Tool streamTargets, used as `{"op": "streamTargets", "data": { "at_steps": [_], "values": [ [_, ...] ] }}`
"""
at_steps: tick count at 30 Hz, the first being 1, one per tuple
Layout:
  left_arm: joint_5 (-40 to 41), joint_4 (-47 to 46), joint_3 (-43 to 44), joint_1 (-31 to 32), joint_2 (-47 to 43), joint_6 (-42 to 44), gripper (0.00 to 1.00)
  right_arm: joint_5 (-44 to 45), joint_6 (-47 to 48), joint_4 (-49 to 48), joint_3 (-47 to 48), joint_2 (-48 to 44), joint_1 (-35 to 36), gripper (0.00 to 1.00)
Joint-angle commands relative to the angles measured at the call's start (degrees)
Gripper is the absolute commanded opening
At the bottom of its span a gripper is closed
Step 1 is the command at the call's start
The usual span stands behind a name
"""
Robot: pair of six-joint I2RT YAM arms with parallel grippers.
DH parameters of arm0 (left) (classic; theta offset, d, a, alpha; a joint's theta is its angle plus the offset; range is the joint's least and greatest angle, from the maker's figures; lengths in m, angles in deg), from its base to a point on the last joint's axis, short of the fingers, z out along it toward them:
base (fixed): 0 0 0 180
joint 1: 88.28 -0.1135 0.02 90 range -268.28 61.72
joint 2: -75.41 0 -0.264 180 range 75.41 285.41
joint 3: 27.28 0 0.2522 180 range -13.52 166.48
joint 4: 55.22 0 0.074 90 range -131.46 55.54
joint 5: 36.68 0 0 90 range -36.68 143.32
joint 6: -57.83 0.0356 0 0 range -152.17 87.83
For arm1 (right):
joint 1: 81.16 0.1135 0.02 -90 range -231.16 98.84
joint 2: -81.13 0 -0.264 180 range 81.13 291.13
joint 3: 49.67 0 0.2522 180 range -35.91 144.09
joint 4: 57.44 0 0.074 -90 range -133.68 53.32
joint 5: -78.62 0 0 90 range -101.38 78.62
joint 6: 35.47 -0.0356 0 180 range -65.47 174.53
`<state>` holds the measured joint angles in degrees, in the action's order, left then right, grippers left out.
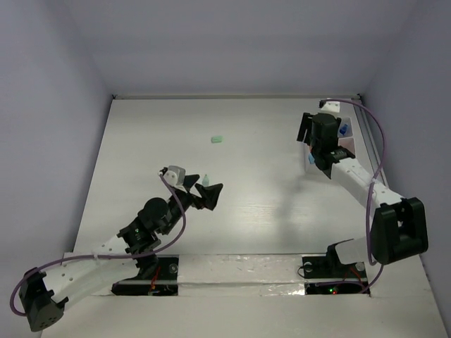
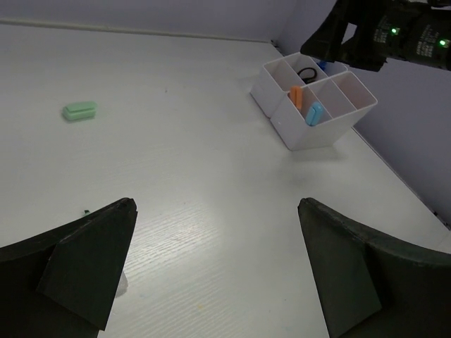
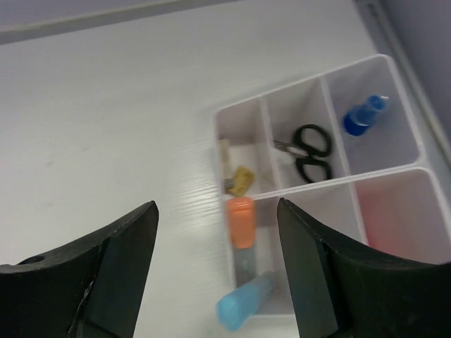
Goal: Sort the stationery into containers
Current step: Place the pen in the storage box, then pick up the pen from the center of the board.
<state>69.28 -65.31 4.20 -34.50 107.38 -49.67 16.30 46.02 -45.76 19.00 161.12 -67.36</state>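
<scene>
Over by the right edge, toward the far right corner: a white tray (image 3: 296, 88), split into square compartments. Holds black scissors (image 3: 310, 150), a blue piece (image 3: 365, 116), a tan piece (image 3: 242, 180), an orange pen (image 3: 242, 222) and a light-blue pen (image 3: 243, 310), these last two poking up past the rim on the side facing the table's middle. One compartment pink inside; cannot tell what lies there. Out on the bare table (image 1: 141, 141), toward the far edge and about midway across: a green eraser (image 1: 218, 139), lying flat, well apart from the tray.

Along the right edge, the right arm (image 1: 356, 179), stretched toward the far corner with its wrist bent down over the tray. Above the tray's inner wall, the right gripper (image 3: 215, 282), fingers spread wide, nothing between them.

From the near left corner, the left arm (image 1: 106, 246), reaching toward the table's middle. High over the surface, the left gripper (image 2: 218, 274), fingers wide apart and empty; a small mint piece (image 1: 206, 181) just beside its tips.
</scene>
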Motion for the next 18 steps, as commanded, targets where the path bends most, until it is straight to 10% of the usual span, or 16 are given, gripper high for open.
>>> {"op": "streamTargets", "data": {
  "at_steps": [1, 12, 18],
  "values": [
    [7.14, -0.58, -0.31, 0.01, -2.86, -2.44, 0.99, -8.06, -5.62, 4.09, 3.36, -3.52, 6.82, 0.74],
    [18.56, 9.51, 5.57, 0.01, -12.62, -8.78, 0.99, -20.3, -17.5, 9.9, 18.53, 23.77, 34.69, 0.84],
    [23.14, 15.84, 5.31, 0.01, -15.44, -12.38, 0.99, -20.3, -17.94, 14.83, 27.87, 34.44, 38.67, 0.83]
  ]
}}
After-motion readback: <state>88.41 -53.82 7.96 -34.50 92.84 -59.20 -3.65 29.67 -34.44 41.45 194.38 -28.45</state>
